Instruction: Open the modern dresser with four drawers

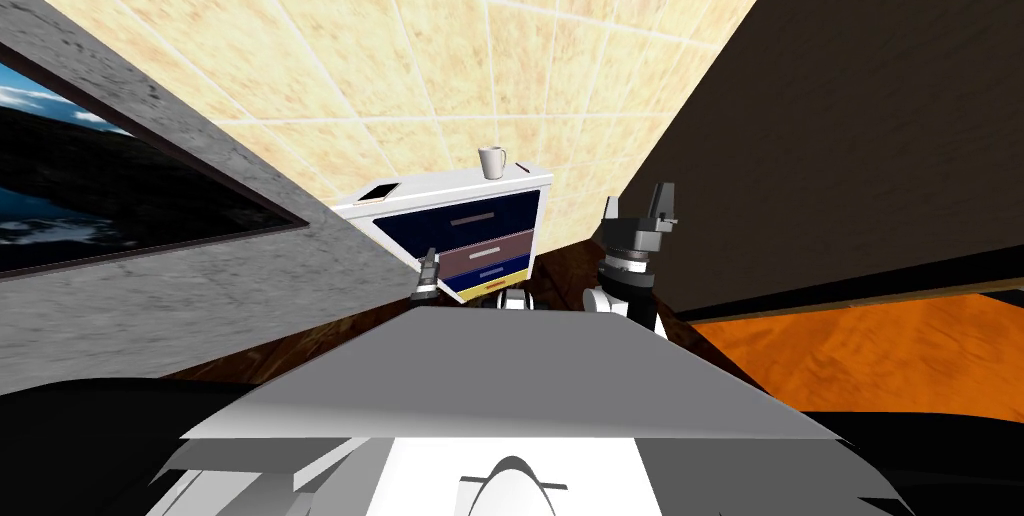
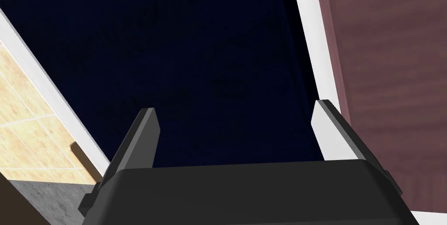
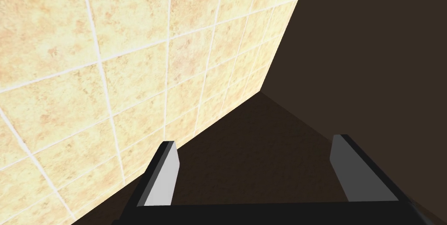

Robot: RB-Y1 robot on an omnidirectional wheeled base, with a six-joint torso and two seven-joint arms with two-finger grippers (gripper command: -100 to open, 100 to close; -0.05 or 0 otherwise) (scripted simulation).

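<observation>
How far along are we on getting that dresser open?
Done: I stand at the dresser, and all four of its drawers look shut. In hand: the left gripper, open and holding nothing, faces the navy top drawer close up; the grey handle is not yet gripped. Left: close on the handle and pull. The right gripper is open, raised off to the side.

Beige tiled wall (image 1: 420, 30), grey wall (image 1: 150, 280) with a dark framed picture (image 1: 90, 190), dark brown wall (image 1: 850, 120), dark wooden floor (image 3: 253, 148)
</observation>
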